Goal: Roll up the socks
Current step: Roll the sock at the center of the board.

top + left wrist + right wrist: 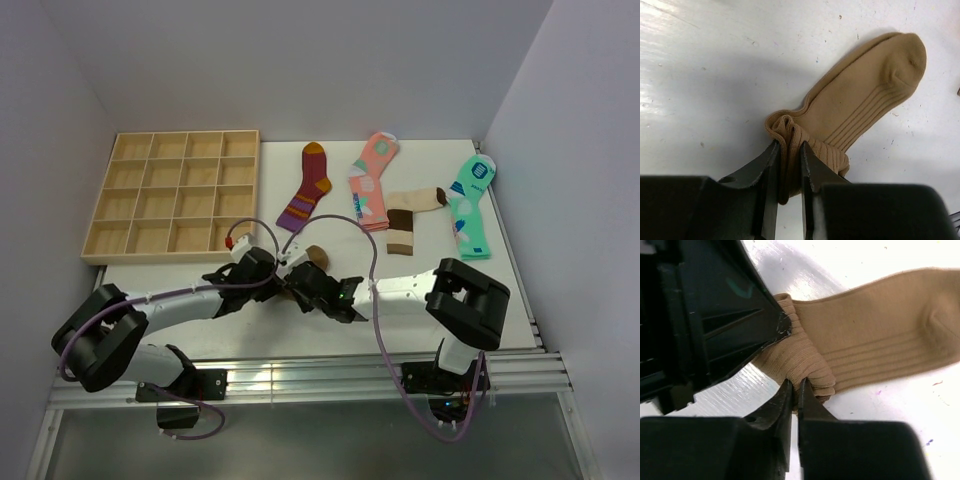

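1. At the near middle of the table (400,265), just ahead of both arms, you have the brown sock (860,105) lying flat, toe pointing away and cuff bunched towards you
2. Your left gripper (788,150) is nearly closed, pinching the gathered cuff; the folds stand up between its jaws
3. Your right gripper (795,387) is closed to a sliver on a fold of the same ribbed cuff, right beside the left one
4. Expect the sock to be light, limp and a little stretchy; it should crease rather than hold shape, so the roll may spring loose if you let go. Grip the doubled cuff, not a single layer
5. The beige sock (410,215) lies well apart, farther back and right, between the pink sock (373,180) and the mint-green sock (472,205); the maroon sock (312,190) lies left of those
6. The tabletop looks smooth, white and scuffed, so fabric will likely slide. Room is tight between your two wrists; the wooden tray (175,195) sits back left, with walls close on both sides
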Motion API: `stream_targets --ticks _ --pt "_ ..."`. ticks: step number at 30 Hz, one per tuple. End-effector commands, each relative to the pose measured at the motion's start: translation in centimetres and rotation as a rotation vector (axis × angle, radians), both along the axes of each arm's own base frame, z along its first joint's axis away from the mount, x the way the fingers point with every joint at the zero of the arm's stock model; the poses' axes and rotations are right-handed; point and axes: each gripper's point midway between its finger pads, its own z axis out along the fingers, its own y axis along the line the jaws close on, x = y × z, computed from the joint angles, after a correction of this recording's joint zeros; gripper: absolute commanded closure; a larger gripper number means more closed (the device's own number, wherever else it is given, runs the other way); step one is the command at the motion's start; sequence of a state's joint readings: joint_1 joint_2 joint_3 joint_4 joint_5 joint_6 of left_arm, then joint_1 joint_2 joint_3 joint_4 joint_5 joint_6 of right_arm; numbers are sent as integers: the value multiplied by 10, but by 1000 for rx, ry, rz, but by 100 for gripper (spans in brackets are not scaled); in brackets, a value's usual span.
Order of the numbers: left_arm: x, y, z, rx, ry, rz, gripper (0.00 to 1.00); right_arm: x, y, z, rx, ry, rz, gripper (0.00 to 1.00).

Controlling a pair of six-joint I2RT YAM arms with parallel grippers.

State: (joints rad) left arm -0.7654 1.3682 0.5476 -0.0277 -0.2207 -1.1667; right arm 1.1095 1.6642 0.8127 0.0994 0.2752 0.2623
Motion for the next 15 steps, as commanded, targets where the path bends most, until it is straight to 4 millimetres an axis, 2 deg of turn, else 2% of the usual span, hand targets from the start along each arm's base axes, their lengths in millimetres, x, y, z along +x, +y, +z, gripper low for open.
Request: stream_targets --ticks 1,4,5,7,8,11,13,15 --pt "-12 7 -1 21 20 -16 80 -12 -39 -44 -171 100 -57 98" --pt "-15 10 0 16 19 -4 72 -13 -35 -41 -135 130 -44 100" --pt "-15 11 3 7 13 3 62 -15 -33 -39 -114 149 -35 100" --pt "-15 14 4 -4 5 23 50 -16 -28 -33 -52 206 -22 100" --pt "-13 16 9 -11 -14 35 40 -16 -26 -30 -23 230 -24 100" --pt "-11 22 15 -17 -42 68 25 -13 -22 -18 64 318 -15 100" --pt "-9 23 19 -22 -59 76 22 -15 -19 -12 105 381 -2 100" --pt "-8 24 22 -30 -80 85 20 -6 -22 -8 133 433 -32 100"
